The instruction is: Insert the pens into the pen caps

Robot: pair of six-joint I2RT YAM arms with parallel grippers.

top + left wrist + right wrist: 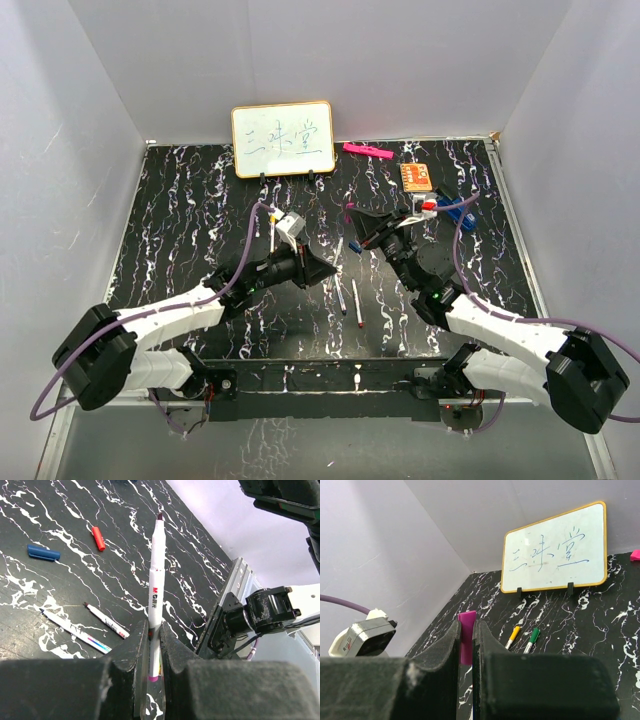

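My left gripper (153,630) is shut on a white pen (155,580), whose dark purple tip points up and away. My right gripper (466,627) is shut on the purple cap (467,625), which stands up between the fingers. In the top view the two grippers (325,270) (352,222) face each other at mid table, a short gap apart. Two bare pens (75,630) (106,621) lie on the table, also seen from above (341,295) (357,303). A blue cap (43,553) and a red cap (98,538) lie loose. Pens wearing a yellow cap (512,636) and a green cap (533,639) lie side by side.
A small whiteboard (283,140) stands at the back of the black marbled table (180,200). A flat pink thing (367,151) and an orange card (417,177) lie at the back right. White walls close in the sides.
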